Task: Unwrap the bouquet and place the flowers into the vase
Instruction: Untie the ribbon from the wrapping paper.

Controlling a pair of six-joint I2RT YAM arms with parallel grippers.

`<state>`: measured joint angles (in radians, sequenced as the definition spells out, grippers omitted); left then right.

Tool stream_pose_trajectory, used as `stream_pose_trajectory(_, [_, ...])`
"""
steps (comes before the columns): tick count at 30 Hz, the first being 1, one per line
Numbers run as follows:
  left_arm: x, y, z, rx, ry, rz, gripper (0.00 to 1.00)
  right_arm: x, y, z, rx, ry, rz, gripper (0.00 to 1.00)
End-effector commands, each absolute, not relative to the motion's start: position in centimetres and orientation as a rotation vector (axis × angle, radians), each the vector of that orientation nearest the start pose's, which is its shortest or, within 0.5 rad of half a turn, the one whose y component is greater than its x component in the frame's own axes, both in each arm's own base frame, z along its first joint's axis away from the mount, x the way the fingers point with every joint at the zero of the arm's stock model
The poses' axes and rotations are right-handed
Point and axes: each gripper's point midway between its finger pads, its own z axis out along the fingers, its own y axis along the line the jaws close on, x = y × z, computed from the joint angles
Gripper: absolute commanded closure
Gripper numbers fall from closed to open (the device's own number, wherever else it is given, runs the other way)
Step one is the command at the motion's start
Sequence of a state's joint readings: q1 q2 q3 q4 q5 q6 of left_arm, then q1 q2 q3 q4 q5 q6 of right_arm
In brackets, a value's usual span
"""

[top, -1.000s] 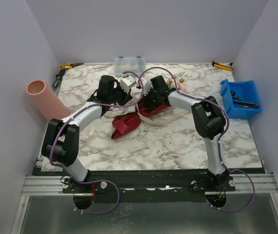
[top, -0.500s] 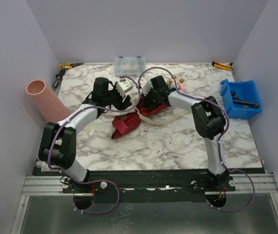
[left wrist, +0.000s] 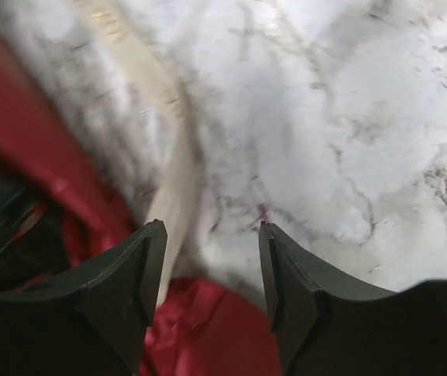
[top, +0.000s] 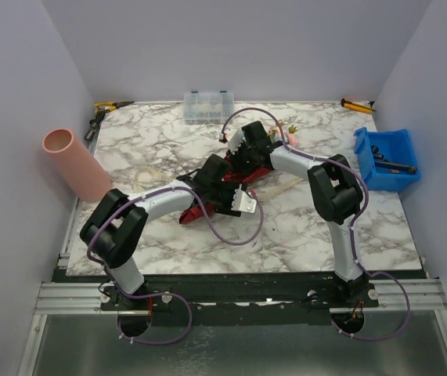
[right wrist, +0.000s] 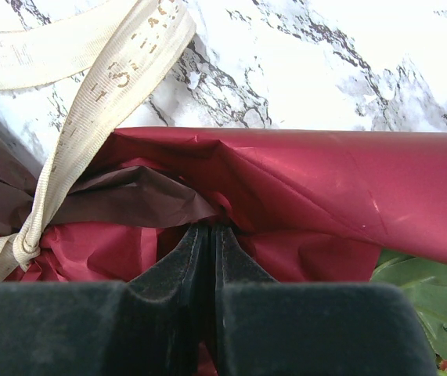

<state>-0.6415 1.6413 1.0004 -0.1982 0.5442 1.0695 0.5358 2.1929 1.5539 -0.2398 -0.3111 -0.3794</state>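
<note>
Maroon crinkled wrapping sheet (right wrist: 286, 180) of the bouquet (top: 192, 213) lies mid-table, pinched in the right gripper's (right wrist: 210, 235) closed jaws. The left gripper (left wrist: 207, 266) hovers partly open and empty beside the knotted beige woven ribbon (left wrist: 172, 180). Unwrapping seems under way, and the next move is probably to grasp that ribbon. The salmon-pink cylinder vase (top: 70, 160) is far left, well apart.

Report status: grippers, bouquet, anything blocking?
Left gripper open, empty, over table beside ribbon. Right gripper shut on maroon wrap. Bouquet not unwrapped, ribbon knotted. Vase far left, nothing seen blocking.
</note>
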Motion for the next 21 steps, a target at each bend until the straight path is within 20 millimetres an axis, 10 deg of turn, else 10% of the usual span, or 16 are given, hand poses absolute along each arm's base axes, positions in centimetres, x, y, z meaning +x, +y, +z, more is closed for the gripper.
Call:
stream_pose_trajectory(1, [30.7,-30.6,6.2,2.084,1.191,-0.247,0.43,34.7,23.0,-10.4,-1.366,2.618,0.334,0.9])
stream_pose_trajectory(11, [32.6,-31.3,2.9,2.188,1.139,-0.091,0.38,34.6,23.0,-10.4,-1.364,2.62,0.337,0.9])
stream_pose_trajectory(21, [33.4,-32.4,3.9,2.145,1.095,-0.083,0.37,34.6,23.0,-10.6,-1.367,2.625,0.339,0.9])
